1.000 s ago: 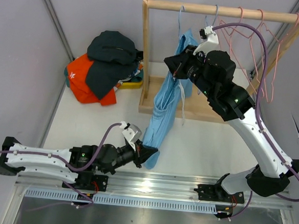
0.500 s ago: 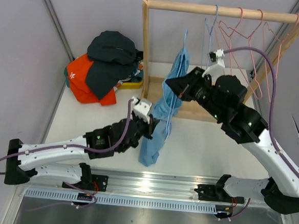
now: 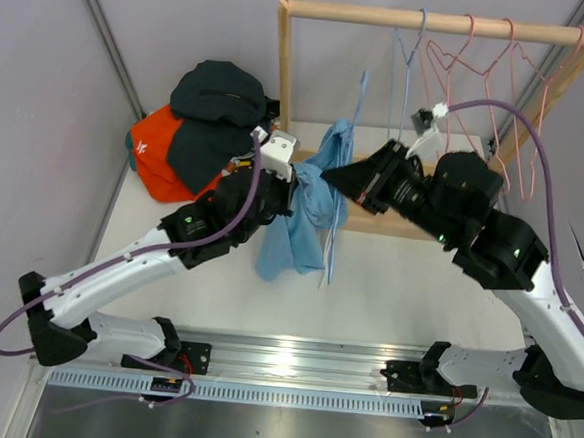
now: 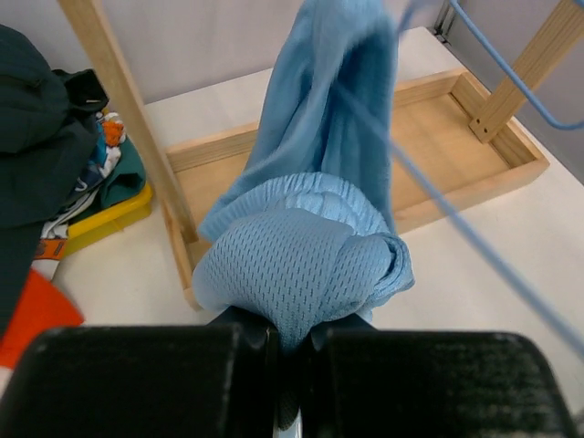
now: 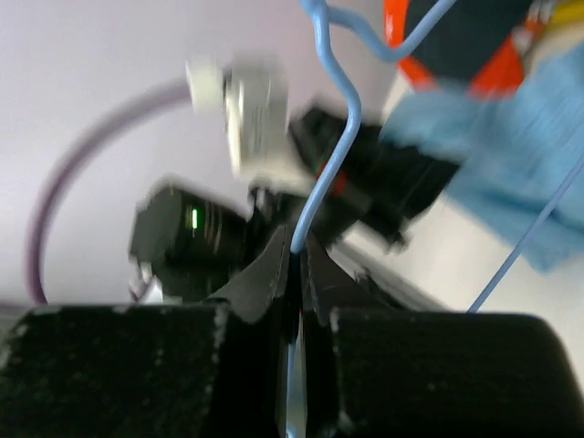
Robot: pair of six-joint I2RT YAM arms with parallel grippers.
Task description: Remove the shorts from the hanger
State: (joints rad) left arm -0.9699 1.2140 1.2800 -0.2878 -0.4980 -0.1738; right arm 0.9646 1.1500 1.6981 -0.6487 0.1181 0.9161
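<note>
The light blue shorts [image 3: 289,234] hang bunched between my two grippers, in front of the wooden rack. My left gripper [image 3: 290,187] is shut on a fold of the mesh shorts [image 4: 301,265], and the cloth is pinched between its jaws [image 4: 292,351]. The upper part of the shorts still drapes around a blue wire hanger [image 3: 361,104]. That hanger is off the rod and stands nearly upright. My right gripper [image 3: 328,173] is shut on the hanger's wire [image 5: 334,151], with its tips [image 5: 294,265] pressed together on it. More of the shorts [image 5: 516,151] show at the right of that view.
The wooden rack's rod [image 3: 436,22] carries another blue hanger [image 3: 410,47] and several bare pink hangers [image 3: 502,83]. Its base tray [image 4: 456,137] lies behind the shorts. A pile of dark green [image 3: 218,99] and orange [image 3: 156,159] shorts sits at the back left by a yellow object [image 4: 105,219].
My left gripper has swung from the near edge up toward the rack, carrying the shorts' lower end with it. The right gripper has moved toward the near edge, bringing the blue hanger off the rod.
</note>
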